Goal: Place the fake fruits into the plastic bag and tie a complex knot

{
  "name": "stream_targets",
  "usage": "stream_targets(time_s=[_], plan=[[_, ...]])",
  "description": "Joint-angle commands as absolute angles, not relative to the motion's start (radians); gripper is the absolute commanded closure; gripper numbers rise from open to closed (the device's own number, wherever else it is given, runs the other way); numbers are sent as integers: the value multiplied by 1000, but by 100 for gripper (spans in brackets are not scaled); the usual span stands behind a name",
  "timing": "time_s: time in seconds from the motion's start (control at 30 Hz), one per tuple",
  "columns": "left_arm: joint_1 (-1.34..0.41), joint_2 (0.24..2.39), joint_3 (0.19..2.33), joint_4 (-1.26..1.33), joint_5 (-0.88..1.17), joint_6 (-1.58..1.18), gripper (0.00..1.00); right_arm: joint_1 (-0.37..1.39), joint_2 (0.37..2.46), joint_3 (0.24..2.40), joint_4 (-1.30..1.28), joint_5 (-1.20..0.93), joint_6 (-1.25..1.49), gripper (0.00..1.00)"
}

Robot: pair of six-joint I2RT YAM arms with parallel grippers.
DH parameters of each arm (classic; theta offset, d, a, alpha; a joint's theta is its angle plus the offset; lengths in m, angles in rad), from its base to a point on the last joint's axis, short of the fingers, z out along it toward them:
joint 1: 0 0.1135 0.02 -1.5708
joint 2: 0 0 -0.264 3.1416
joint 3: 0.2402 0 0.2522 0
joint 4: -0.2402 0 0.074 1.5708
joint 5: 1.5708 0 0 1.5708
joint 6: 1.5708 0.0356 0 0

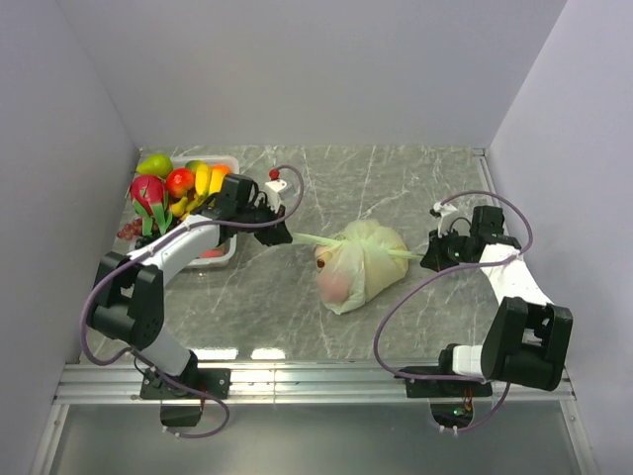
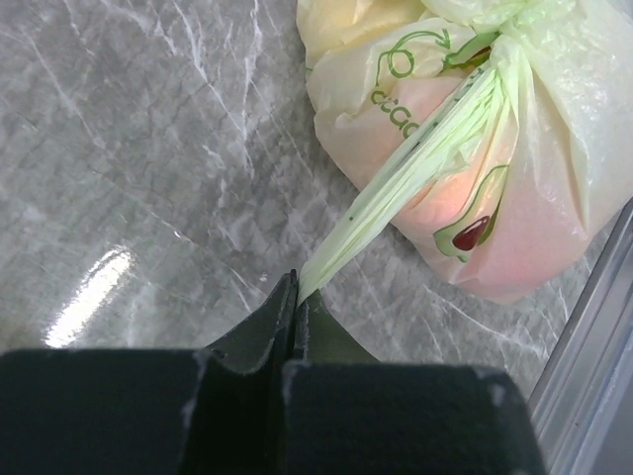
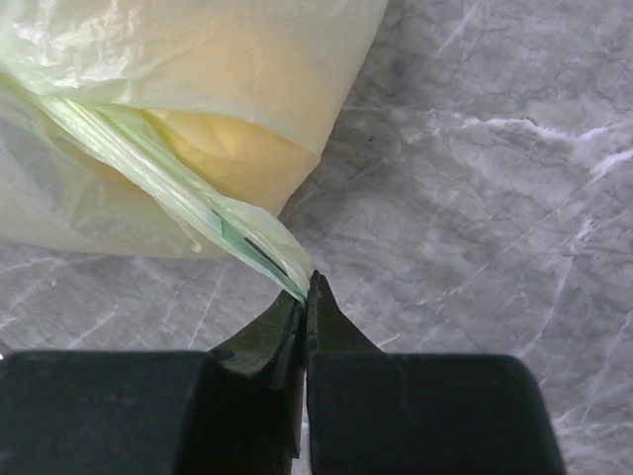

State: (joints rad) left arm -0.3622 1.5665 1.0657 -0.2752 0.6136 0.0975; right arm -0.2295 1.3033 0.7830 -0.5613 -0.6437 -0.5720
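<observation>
The pale-green plastic bag (image 1: 361,263) lies on the marble table with fruits showing through it, peach and orange shapes (image 2: 435,168). Its handles are tied into a knot (image 2: 495,25) at the top. My left gripper (image 1: 285,234) is shut on the left handle end (image 2: 396,188), which is pulled taut. My right gripper (image 1: 431,259) is shut on the right handle end (image 3: 178,193), also stretched out from the bag (image 3: 188,89). More fake fruits (image 1: 178,188) lie in a heap at the far left.
A clear rectangular tray (image 1: 229,163) at the far left holds the loose fruits, with a pink dragonfruit (image 1: 148,195) and dark grapes (image 1: 129,230) at its edge. A metal rail (image 1: 316,381) runs along the table's near edge. Grey walls close in on three sides.
</observation>
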Motion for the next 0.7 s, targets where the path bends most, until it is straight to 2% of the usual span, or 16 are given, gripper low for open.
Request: stream_targets(time_s=[0.0, 0.2, 0.5, 0.67], plan=[[-201, 1558, 1146, -360, 311, 192, 100, -364, 1301, 877, -587, -245, -635, 100], [-207, 1578, 1319, -376, 330, 176, 100, -342, 1269, 1046, -678, -324, -594, 100], [-204, 1644, 1181, -322, 272, 230, 100, -367, 1357, 850, -516, -207, -661, 100], [-206, 1664, 1212, -347, 287, 232, 100, -367, 1378, 926, -600, -268, -647, 100]])
